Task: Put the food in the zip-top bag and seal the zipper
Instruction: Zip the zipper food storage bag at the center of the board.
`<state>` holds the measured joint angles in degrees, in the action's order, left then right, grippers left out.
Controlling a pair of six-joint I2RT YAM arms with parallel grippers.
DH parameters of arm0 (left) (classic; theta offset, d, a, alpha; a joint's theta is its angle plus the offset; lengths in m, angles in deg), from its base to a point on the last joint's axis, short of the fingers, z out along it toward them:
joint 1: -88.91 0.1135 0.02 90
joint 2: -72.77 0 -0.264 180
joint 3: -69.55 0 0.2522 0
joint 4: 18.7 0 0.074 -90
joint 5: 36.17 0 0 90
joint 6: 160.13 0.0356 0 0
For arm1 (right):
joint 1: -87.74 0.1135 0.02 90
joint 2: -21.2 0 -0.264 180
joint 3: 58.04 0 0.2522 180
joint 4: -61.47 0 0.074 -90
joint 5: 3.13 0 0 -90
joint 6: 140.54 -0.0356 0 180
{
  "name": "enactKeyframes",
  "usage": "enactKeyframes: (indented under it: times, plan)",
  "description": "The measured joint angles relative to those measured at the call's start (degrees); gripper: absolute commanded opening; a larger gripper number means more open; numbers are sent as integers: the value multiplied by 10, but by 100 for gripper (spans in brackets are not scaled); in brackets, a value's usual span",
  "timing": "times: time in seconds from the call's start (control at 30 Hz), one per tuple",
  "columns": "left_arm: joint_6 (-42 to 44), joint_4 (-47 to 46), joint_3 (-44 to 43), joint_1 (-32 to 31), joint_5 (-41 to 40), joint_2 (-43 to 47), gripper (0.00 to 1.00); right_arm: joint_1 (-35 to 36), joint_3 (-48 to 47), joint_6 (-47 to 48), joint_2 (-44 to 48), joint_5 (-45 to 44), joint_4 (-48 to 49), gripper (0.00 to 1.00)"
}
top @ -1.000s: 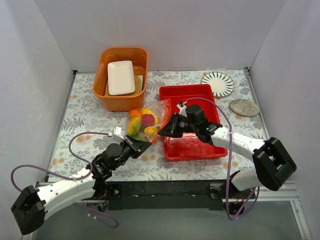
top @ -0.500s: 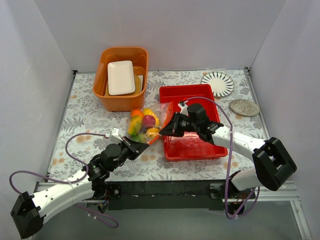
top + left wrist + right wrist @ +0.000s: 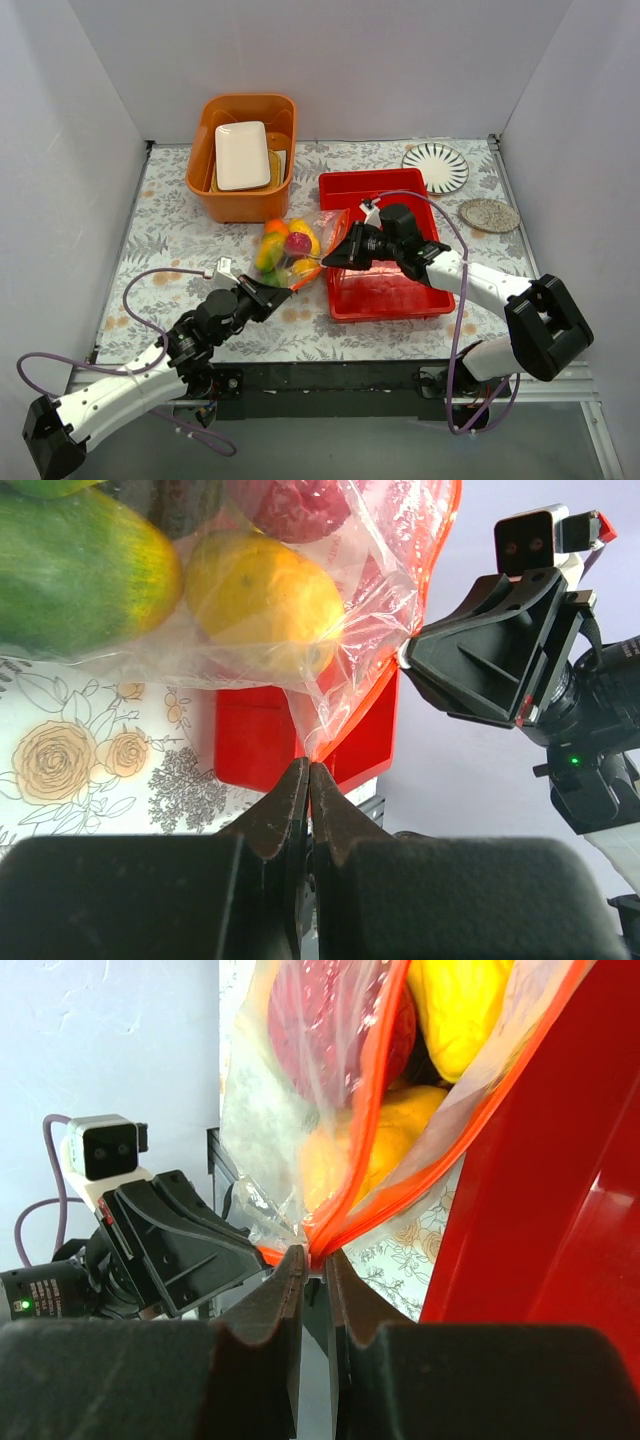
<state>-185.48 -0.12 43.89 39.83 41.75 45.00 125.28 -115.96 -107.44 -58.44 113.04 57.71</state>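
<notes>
Zip-top bag [image 3: 290,250] full of toy fruits [image 3: 270,250] lies mid-table, between the orange tub [image 3: 240,190] at the far left and the red tray [image 3: 385,285] on the right. Left gripper [image 3: 291,287] is pinched tight on the zipper [image 3: 462,1138] at its near end. Right gripper [image 3: 326,262] is clamped on the same strip just right of it.

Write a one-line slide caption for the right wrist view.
Right claw pinches partway along the orange-red zipper of the zip-top bag holding toy fruits, mouth open, beside the red tray.

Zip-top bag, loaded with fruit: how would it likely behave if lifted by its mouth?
The zip-top bag looks floppy; its crinkled film drapes around the fruits. Those round fruits would probably slide and bunch at the lowest point. The glossy zipper strip might slip from a thin pinch.
</notes>
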Motion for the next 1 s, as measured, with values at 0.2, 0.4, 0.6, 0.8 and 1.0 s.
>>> enactKeyframes:
  times: [0.2, 0.4, 0.6, 0.8, 1.0]
  plan:
    - [0, 34, -3, 0, -11, 28, 0, -19, -3, 4, -5, 12, 0, 9]
    - [0, 70, -14, 0, -20, 49, 0, -44, -11, 12, -24, 34, 0, 9]
    - [0, 108, -36, 0, -32, 63, 0, -63, -23, 17, -35, 47, 1, 9]
    - [0, 138, -45, 0, -45, 92, 0, -81, -16, -17, -42, 73, 40, 9]
    - [0, 163, -49, 0, -53, 106, 0, -95, 14, -82, -42, 68, 102, 9]
